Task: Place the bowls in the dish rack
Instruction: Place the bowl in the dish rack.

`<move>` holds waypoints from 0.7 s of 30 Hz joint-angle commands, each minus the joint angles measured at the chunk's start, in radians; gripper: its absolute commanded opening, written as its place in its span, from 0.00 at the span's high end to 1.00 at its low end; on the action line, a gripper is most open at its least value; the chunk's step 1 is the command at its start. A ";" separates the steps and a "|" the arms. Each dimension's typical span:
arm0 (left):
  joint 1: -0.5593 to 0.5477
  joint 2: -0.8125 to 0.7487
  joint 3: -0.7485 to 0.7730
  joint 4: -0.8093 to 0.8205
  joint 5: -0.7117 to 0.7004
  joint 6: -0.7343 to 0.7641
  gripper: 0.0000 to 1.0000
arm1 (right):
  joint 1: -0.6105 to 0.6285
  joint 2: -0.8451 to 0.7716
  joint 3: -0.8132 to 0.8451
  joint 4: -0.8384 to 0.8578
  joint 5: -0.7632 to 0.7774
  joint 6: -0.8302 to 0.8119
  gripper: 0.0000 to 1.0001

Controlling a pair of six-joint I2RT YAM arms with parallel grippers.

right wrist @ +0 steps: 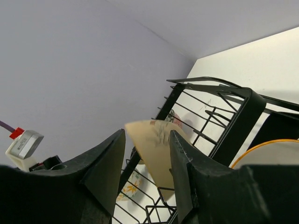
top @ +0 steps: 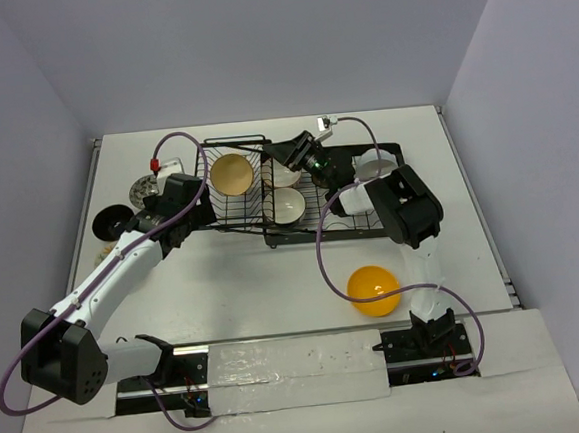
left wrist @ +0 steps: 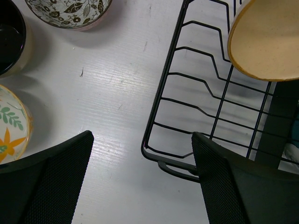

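The black wire dish rack stands mid-table. A tan bowl leans in its basket section, also in the left wrist view. White bowls sit in the tray section. An orange-yellow bowl lies on the table in front. My right gripper hovers over the rack with its jaws apart. A blurred cream bowl shows edge-on between them, with a gap to the left finger. My left gripper is open and empty over the table by a rack corner.
Left of the rack stand a black bowl, a leaf-patterned bowl and a floral bowl. A small white box on a cable hangs near the right wrist. Walls close in at the back and sides.
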State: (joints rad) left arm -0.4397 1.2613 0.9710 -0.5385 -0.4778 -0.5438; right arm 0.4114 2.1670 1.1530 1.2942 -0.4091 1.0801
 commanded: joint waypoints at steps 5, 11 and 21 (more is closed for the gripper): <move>0.004 0.004 0.014 -0.055 0.002 0.010 0.09 | -0.002 -0.104 0.036 -0.028 -0.056 -0.101 0.48; 0.004 -0.007 0.012 -0.051 0.011 0.011 0.08 | 0.015 -0.177 0.120 -0.404 -0.042 -0.302 0.48; 0.004 -0.023 0.015 -0.049 0.016 0.015 0.08 | 0.086 -0.225 0.413 -1.137 0.016 -0.826 0.47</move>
State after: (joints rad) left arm -0.4377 1.2602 0.9710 -0.5392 -0.4747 -0.5430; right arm 0.4778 1.9900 1.4879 0.4213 -0.4046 0.4934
